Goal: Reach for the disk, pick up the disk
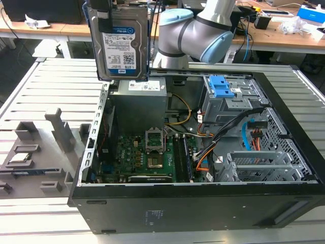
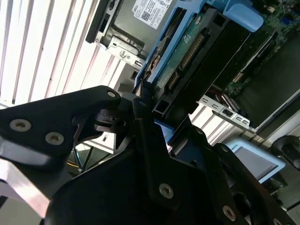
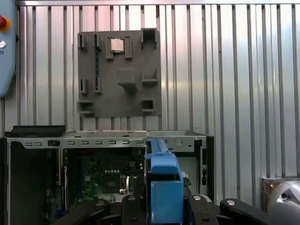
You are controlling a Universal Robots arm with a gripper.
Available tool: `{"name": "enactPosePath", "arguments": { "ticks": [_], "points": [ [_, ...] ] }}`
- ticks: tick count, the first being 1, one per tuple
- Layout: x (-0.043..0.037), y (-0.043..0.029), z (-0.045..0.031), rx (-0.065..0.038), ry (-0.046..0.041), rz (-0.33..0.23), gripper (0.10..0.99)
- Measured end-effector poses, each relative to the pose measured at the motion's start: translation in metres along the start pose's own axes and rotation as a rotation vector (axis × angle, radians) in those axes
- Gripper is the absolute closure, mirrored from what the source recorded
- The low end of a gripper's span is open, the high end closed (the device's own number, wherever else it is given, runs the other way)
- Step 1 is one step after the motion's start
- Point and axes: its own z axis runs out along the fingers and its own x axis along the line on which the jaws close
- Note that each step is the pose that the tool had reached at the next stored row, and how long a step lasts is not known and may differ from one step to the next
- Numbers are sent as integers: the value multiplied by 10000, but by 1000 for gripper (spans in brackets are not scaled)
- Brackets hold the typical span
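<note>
The disk (image 1: pixel 120 43) hangs upright in the air above the open case's wall on the exterior view's left, its white-and-blue label facing the camera. My gripper (image 1: pixel 122 7) reaches down from the top edge and is shut on the disk's upper end. In the first wrist view the disk's blue frame (image 3: pixel 161 180) stands edge-on between the black fingers (image 3: pixel 133 208). The second wrist view looks along the disk's connector edge (image 2: pixel 187 51), with a finger (image 2: pixel 145 112) pressed against its side.
Below the disk lies an open black computer case (image 1: pixel 203 206) with its motherboard (image 1: pixel 147 157) exposed and a blue latch piece (image 1: pixel 222 86) on the drive cage. A grey fixture tray (image 1: pixel 56 137) holding a processor chip (image 1: pixel 20 156) sits on the slatted table. The arm's body (image 1: pixel 198 35) stands behind the case.
</note>
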Motion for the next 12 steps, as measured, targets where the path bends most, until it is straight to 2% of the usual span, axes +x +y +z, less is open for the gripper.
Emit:
{"name": "enactPosePath", "arguments": {
  "ticks": [9, 12],
  "points": [
    [-13, -345, -13, -2, -1, 1, 718],
    [-19, -543, -21, -4, 0, -1, 718]
  ]
}}
